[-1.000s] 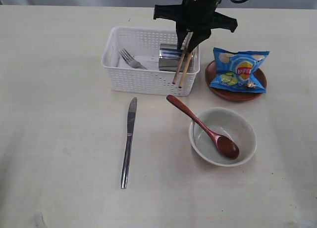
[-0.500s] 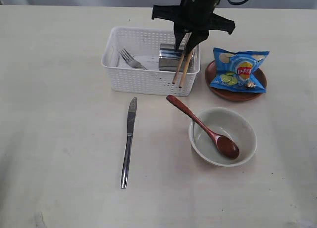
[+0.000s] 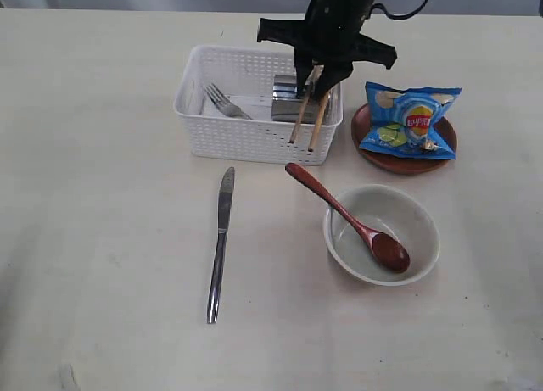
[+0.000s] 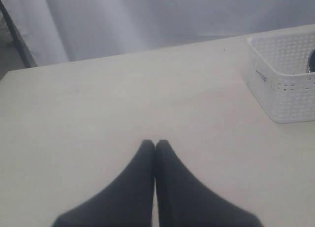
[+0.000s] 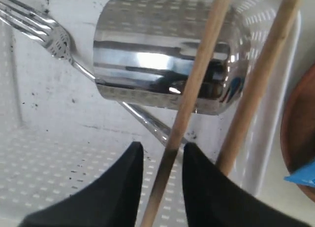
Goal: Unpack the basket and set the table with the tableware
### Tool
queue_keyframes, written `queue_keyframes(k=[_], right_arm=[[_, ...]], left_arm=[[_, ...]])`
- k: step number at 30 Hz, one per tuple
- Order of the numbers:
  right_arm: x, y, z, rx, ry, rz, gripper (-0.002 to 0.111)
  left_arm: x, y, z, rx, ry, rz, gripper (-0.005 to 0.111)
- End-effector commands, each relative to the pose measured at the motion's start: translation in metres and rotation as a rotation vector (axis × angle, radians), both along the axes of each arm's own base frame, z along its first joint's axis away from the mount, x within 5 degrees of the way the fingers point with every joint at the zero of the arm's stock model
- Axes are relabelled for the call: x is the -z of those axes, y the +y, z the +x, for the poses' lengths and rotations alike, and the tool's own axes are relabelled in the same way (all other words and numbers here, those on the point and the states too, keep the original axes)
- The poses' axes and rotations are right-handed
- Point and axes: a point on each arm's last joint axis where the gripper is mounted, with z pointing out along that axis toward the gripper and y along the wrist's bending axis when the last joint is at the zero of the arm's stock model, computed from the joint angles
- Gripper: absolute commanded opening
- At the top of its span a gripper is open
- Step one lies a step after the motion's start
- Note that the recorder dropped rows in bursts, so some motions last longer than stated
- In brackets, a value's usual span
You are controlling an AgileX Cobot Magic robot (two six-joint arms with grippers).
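fork (image 3: 222, 101) in basket (image 3: 246, 142), spoon (image 3: 341, 209) in bowl (image 3: 422, 227)

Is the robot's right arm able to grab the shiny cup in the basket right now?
Probably not yet. The right gripper hangs close above the cup, but its jaws are part open around one chopstick, so it would likely have to move clear of it first.

The right end effector (image 3: 316, 73) is matte black, with a wide crossbar (image 3: 327, 39) and a thin black cable (image 3: 411, 9). The left end effector (image 4: 155, 144) has tapered black fingers (image 4: 138, 187).

White lattice basket (image 3: 246, 141), tan chopsticks (image 3: 317, 124), reddish-brown spoon (image 3: 344, 211), blue chip bag (image 3: 410, 120), brown plate (image 3: 403, 164), cream bowl (image 3: 405, 215)
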Motion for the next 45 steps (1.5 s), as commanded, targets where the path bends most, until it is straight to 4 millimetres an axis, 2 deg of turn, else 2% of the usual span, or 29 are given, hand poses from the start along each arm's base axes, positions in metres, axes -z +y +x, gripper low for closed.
queue_keyframes(k=[1, 6, 8, 9, 15, 19, 21, 24, 25, 27, 31, 37, 42, 44, 45], right_arm=[[0.004, 0.001, 0.001, -0.006, 0.013, 0.016, 0.028], [-0.007, 0.003, 0.004, -0.038, -0.026, 0.041, 0.026], [-0.018, 0.006, 0.008, -0.068, -0.069, 0.058, 0.013], [-0.027, 0.007, 0.011, -0.084, -0.103, 0.069, -0.001], [-0.066, 0.006, 0.012, -0.112, -0.217, 0.101, -0.001], [-0.077, 0.009, 0.006, -0.165, -0.247, 0.116, 0.0], [-0.079, 0.023, -0.001, -0.189, -0.224, 0.188, 0.009], [-0.082, 0.045, -0.014, -0.251, -0.197, 0.282, 0.036], [-0.08, 0.053, -0.018, -0.28, -0.197, 0.272, 0.047], [-0.071, 0.064, -0.024, -0.33, -0.213, 0.191, 0.058], [-0.047, 0.081, -0.03, -0.358, -0.213, 0.047, 0.057], [-0.013, 0.09, -0.026, -0.377, -0.186, -0.018, 0.057], [-0.011, 0.087, -0.022, -0.388, -0.217, -0.056, 0.057], [-0.008, 0.087, -0.021, -0.399, -0.217, -0.066, 0.051], [-0.006, 0.087, -0.02, -0.402, -0.215, -0.069, 0.043]], left_arm=[[0.0, 0.0, 0.0, -0.001, -0.003, -0.001, 0.0], [0.0, 0.0, 0.0, -0.001, -0.003, -0.001, 0.0], [0.0, 0.0, 0.0, -0.001, -0.003, -0.001, 0.0], [0.0, 0.0, 0.0, -0.001, -0.003, -0.001, 0.0], [0.0, 0.0, 0.0, -0.001, -0.003, -0.001, 0.0], [0.0, 0.0, 0.0, -0.001, -0.003, -0.001, 0.0], [0.0, 0.0, 0.0, -0.001, -0.003, -0.001, 0.0], [0.0, 0.0, 0.0, -0.001, -0.003, -0.001, 0.0], [0.0, 0.0, 0.0, -0.001, -0.003, -0.001, 0.0], [0.0, 0.0, 0.0, -0.001, -0.003, -0.001, 0.0], [0.0, 0.0, 0.0, -0.001, -0.003, -0.001, 0.0], [0.0, 0.0, 0.0, -0.001, -0.003, -0.001, 0.0], [0.0, 0.0, 0.0, -0.001, -0.003, -0.001, 0.0], [0.0, 0.0, 0.0, -0.001, -0.003, -0.001, 0.0], [0.0, 0.0, 0.0, -0.001, -0.003, -0.001, 0.0]])
